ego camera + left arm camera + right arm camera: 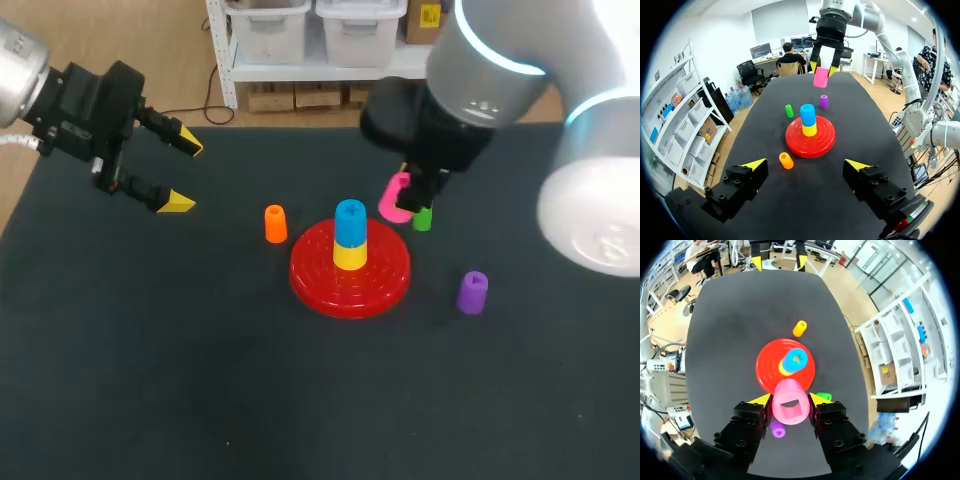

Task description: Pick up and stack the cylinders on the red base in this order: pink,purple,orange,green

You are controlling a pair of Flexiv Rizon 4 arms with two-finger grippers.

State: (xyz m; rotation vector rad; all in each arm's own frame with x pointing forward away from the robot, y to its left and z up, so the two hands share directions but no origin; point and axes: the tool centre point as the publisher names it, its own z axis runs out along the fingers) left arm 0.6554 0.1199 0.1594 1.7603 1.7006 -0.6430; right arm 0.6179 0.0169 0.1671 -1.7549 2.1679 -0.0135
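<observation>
The red base sits mid-table with a yellow and a blue cylinder stacked on its post. My right gripper is shut on the pink cylinder, held in the air just right of the base. The green cylinder stands under that arm. The purple cylinder stands right of the base, the orange one to its left. My left gripper hangs open at the far left, empty.
The black table has free room along the front and on the left. My right arm's bulky elbow hangs over the table's right side.
</observation>
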